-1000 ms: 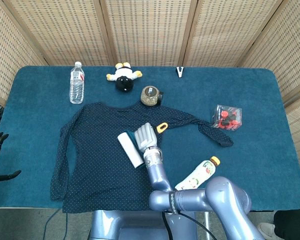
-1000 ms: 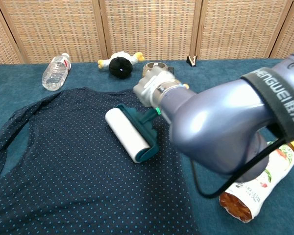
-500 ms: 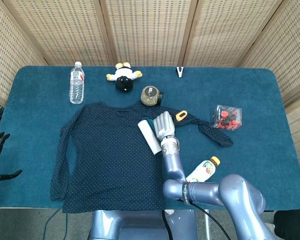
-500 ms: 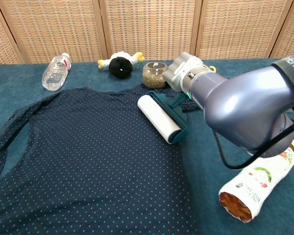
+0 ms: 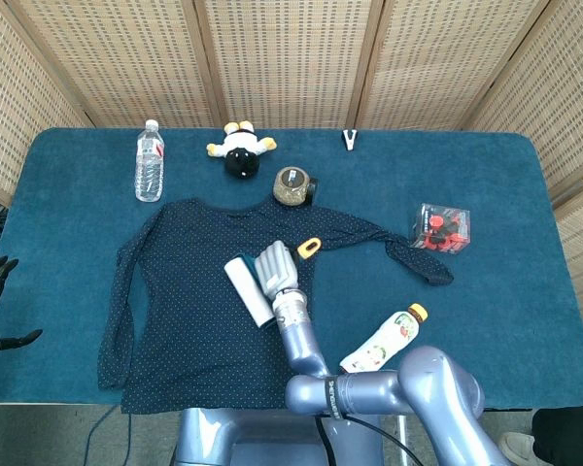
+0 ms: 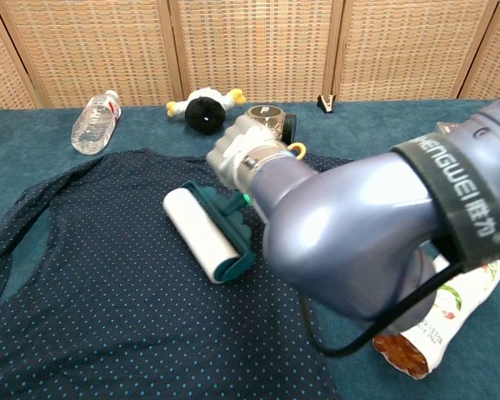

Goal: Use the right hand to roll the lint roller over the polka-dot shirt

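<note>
Right hand rolling near jar.

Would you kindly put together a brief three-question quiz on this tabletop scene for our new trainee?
1. True or false: the right hand holds the lint roller on the polka-dot shirt.
2. Which lies nearest the table's front edge? A) water bottle B) juice bottle C) plush toy
3. Fill in: the roller's orange handle tip points toward the ____ sleeve, by the robot's own sides.

Key
1. True; the white roll lies on the shirt's body.
2. B.
3. Right.
</note>
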Controlling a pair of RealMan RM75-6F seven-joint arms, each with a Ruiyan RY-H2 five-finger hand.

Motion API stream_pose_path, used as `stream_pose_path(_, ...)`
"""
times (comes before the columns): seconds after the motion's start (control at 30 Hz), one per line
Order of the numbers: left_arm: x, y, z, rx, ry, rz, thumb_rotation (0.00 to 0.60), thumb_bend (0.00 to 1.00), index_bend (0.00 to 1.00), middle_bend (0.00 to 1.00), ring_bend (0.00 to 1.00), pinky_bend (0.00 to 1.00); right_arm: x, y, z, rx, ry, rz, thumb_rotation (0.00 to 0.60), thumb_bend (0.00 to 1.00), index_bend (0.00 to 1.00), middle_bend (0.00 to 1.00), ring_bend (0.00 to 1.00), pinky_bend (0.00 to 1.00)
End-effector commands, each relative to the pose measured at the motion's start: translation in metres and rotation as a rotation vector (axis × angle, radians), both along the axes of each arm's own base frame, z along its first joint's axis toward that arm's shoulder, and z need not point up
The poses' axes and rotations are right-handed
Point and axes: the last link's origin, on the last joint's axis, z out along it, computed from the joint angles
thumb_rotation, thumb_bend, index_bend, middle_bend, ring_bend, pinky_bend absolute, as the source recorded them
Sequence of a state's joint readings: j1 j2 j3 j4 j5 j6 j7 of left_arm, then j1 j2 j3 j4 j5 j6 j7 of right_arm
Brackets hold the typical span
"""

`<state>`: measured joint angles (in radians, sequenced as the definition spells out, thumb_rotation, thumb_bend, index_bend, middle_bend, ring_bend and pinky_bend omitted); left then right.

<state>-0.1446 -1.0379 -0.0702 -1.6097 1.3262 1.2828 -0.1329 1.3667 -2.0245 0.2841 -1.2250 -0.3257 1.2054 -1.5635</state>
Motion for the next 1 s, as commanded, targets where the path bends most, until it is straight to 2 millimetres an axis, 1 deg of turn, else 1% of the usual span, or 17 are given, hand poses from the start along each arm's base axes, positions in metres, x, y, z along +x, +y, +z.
stream_pose_path(0.03,0.000,0.000,0.000,-0.001,-0.001,0.001,0.600,0.00,0.00,0.00,0.00,0.00,0.010,0.009,-0.007,0.019,-0.004,0.021,0.600,0.93,0.75,1.00,1.00,1.00)
stream_pose_path(0.2,-0.001,0.000,0.000,-0.002,0.001,0.002,0.600,0.00,0.00,0.00,0.00,0.00,0.015,0.018,-0.014,0.045,-0.006,0.031,0.600,0.93,0.75,1.00,1.00,1.00)
stream_pose_path(0.3,-0.001,0.000,0.000,-0.001,0.001,0.004,0.600,0.00,0.00,0.00,0.00,0.00,0.011,0.017,-0.015,0.039,0.012,0.038,0.600,0.93,0.75,1.00,1.00,1.00)
stream_pose_path(0.37,-0.002,0.001,0.000,0.000,0.001,0.005,0.600,0.00,0.00,0.00,0.00,0.00,0.005,0.013,-0.013,0.027,0.024,0.034,0.600,0.93,0.75,1.00,1.00,1.00)
stream_pose_path(0.47,-0.002,0.001,0.000,0.001,0.002,0.006,0.600,0.00,0.00,0.00,0.00,0.00,-0.006,0.002,-0.008,-0.004,0.036,0.007,0.600,0.93,0.75,1.00,1.00,1.00)
stream_pose_path(0.6,-0.002,0.001,0.000,-0.001,0.006,0.007,0.600,0.00,0.00,0.00,0.00,0.00,-0.026,-0.018,0.005,-0.070,0.069,-0.028,0.600,0.93,0.75,1.00,1.00,1.00)
stream_pose_path(0.67,-0.002,0.002,-0.001,-0.004,0.010,0.007,0.600,0.00,0.00,0.00,0.00,0.00,-0.043,-0.034,0.017,-0.119,0.105,-0.050,0.600,0.93,0.75,1.00,1.00,1.00)
stream_pose_path(0.73,-0.001,0.002,-0.002,-0.007,0.010,0.007,0.600,0.00,0.00,0.00,0.00,0.00,-0.057,-0.046,0.027,-0.146,0.133,-0.066,0.600,0.93,0.75,1.00,1.00,1.00)
stream_pose_path(0.8,-0.001,0.002,-0.002,-0.003,0.012,0.008,0.600,0.00,0.00,0.00,0.00,0.00,-0.068,-0.053,0.034,-0.163,0.154,-0.077,0.600,0.93,0.75,1.00,1.00,1.00)
stream_pose_path(0.9,-0.001,0.003,-0.002,0.001,0.013,0.008,0.600,0.00,0.00,0.00,0.00,0.00,-0.077,-0.059,0.040,-0.178,0.175,-0.079,0.600,0.93,0.75,1.00,1.00,1.00)
stream_pose_path(0.93,-0.001,0.003,-0.003,0.000,0.016,0.007,0.600,0.00,0.00,0.00,0.00,0.00,-0.085,-0.063,0.045,-0.194,0.191,-0.088,0.600,0.93,0.75,1.00,1.00,1.00)
stream_pose_path(1.0,-0.001,0.003,-0.004,-0.002,0.020,0.007,0.600,0.00,0.00,0.00,0.00,0.00,-0.091,-0.066,0.048,-0.195,0.189,-0.097,0.600,0.93,0.75,1.00,1.00,1.00)
